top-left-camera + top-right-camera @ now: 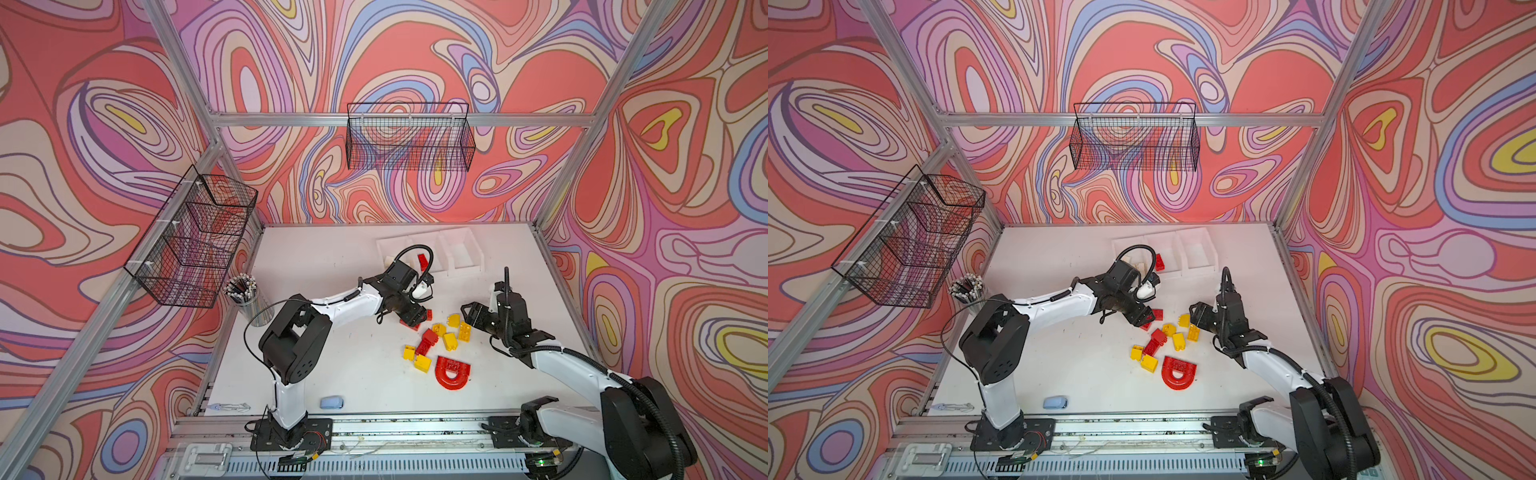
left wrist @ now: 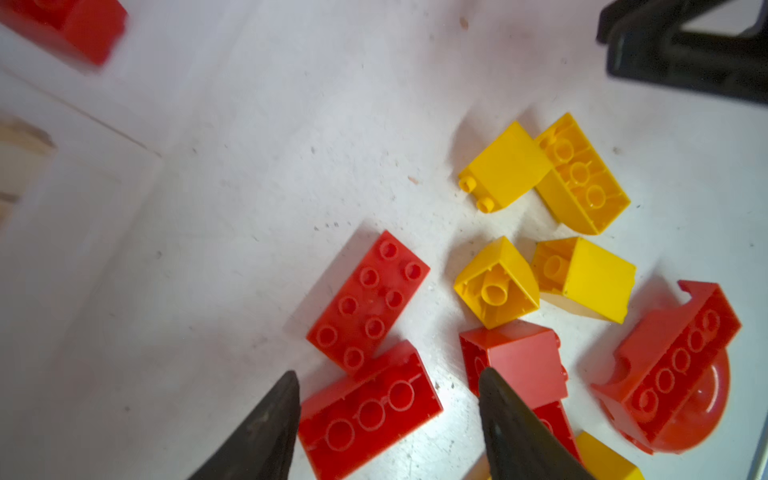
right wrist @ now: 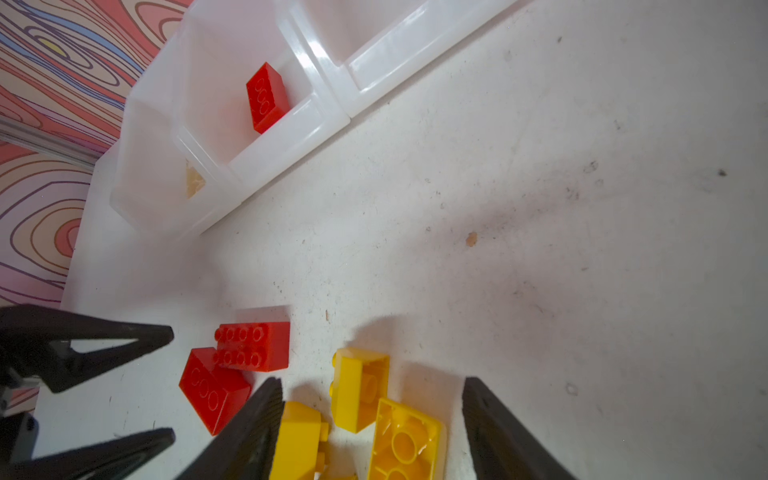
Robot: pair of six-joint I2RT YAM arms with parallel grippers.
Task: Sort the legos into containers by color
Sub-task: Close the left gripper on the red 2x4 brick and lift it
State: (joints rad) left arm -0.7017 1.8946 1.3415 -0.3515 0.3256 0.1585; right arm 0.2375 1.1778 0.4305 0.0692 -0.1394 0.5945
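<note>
Your left gripper point(image 2: 386, 374) hangs spread and empty over the upturned red brick point(image 2: 370, 409), so closing could snag the studded red brick point(image 2: 368, 301) touching it at two o'clock.

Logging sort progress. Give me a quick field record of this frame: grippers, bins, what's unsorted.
left gripper: open, straddling a red brick, underside showing
right gripper: open, over yellow bricks
middle bin: holds a single red lego
end bin: shows a cream piece
unsorted: red arch, other loose bricks
</note>
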